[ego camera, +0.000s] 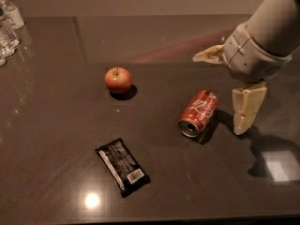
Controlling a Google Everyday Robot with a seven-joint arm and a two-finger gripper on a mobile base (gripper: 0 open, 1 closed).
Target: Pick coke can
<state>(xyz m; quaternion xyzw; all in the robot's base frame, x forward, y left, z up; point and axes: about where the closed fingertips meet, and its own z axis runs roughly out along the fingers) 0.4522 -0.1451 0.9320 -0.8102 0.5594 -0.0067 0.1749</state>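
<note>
The coke can (pixel 199 112) lies on its side on the dark table (pixel 56 125), right of centre, with a silver end facing the camera. My gripper (pixel 218 93) hangs just right of and above the can. It is open wide and empty. One cream finger (pixel 207 56) points left behind the can, and the other finger (pixel 246 108) points down to the can's right, well above the tabletop. Neither finger touches the can.
A red apple (pixel 117 79) sits left of the can. A black snack bar (pixel 123 166) lies at the front centre. Clear water bottles (pixel 8 27) stand at the far left edge. Bright light reflections show on the table's front and right.
</note>
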